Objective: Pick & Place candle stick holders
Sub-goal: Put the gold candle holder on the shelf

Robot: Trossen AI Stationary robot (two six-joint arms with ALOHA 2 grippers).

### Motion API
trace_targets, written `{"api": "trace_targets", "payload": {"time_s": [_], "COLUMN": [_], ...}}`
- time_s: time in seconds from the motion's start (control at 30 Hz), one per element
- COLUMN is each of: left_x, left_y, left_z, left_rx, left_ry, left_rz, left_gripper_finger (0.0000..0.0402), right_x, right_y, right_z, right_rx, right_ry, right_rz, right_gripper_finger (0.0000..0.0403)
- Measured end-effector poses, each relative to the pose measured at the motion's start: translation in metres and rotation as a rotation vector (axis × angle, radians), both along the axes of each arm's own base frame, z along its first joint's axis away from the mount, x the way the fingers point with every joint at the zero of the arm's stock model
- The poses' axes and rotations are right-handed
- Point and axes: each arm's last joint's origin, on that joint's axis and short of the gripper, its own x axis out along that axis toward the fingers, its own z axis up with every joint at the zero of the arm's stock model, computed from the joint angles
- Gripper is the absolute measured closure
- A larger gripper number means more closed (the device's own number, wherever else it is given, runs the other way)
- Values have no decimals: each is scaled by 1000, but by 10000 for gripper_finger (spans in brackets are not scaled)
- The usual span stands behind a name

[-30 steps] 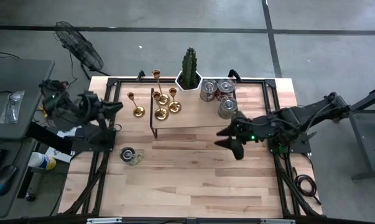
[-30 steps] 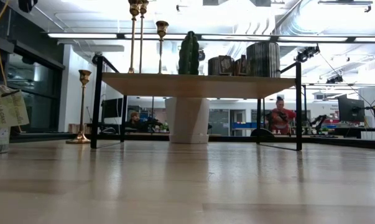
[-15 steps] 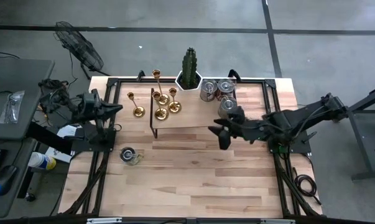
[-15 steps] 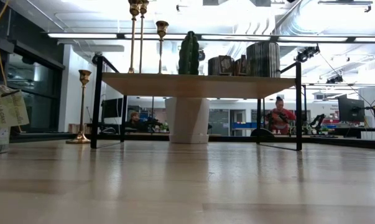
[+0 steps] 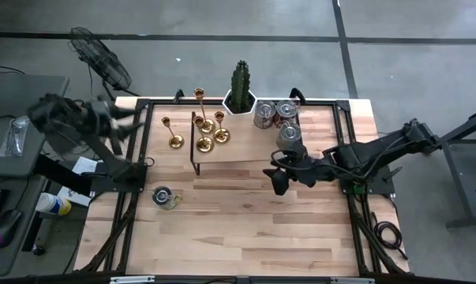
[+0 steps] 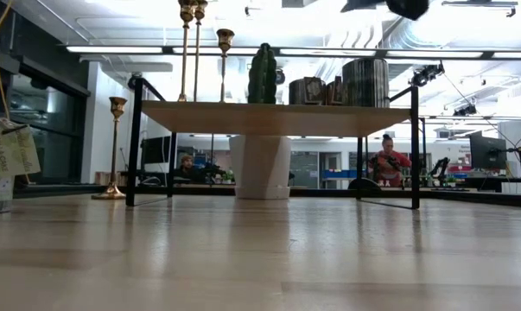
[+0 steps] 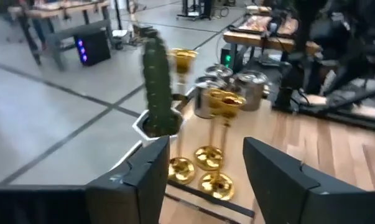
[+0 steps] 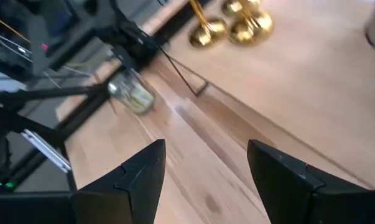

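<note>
Three gold candle stick holders [image 5: 208, 134] stand by their round bases on the left end of a raised wooden shelf [image 5: 253, 154]. A fourth holder [image 5: 174, 140] stands on the table left of the shelf, and shows in the low view [image 6: 115, 147]. My right gripper [image 5: 275, 175] is open and empty, raised above the table near the shelf's near right edge; its wrist view [image 8: 206, 180] shows the holders [image 8: 237, 28] far ahead. My left gripper [image 5: 129, 118] is open and empty at the table's far left edge; past its fingers the left wrist view [image 7: 203, 186] shows the holders [image 7: 206, 158].
A cactus in a white pot [image 5: 240, 85] stands on the table behind the shelf, and three silver tins [image 5: 279, 120] stand on the shelf's right part. A small glass jar with a tag [image 5: 166, 197] sits on the table near the left. Bare wooden table lies in front of the shelf.
My right gripper has gone a little toward the table's left, along the shelf's near edge, and now shows at the top of the low view. My left arm has swung back toward the table's far left corner and is blurred.
</note>
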Motion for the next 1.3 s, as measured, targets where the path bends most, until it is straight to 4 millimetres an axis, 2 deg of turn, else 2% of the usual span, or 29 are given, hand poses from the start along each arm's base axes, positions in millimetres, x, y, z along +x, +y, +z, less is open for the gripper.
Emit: {"api": "trace_targets", "payload": {"time_s": [0.13,0.27,0.6,0.77,0.93,1.03,1.13,1.3], "left_x": [-7,3,67,109,149,162,155,125], "left_y": [7,-5,-74,-94,-89,-79,-63,-31], "left_z": [9,11,12,9,3,-4,-9,-13], "left_rx": [-66,-131,-168,-241,-318,-359,-403,-424], "left_ry": [3,19,76,103,159,218,303,434], "left_rz": [-10,-85,-214,-260,-335,-326,-255,8], "left_gripper_finger": [195,194,194,194,194,194,194,194], "right_x": [-6,-10,-9,-10,-12,-14,-17,-22], "right_y": [1,1,-5,-5,-6,-7,-7,-8], "right_z": [-6,-10,-11,-10,-8,-8,-8,-8], "right_rx": [19,4,-57,-81,-133,-159,-158,-138], "right_ry": [71,123,153,162,173,190,209,249], "right_rz": [-16,-18,3,33,75,93,117,154], "right_gripper_finger": [183,183,183,183,183,183,183,183]}}
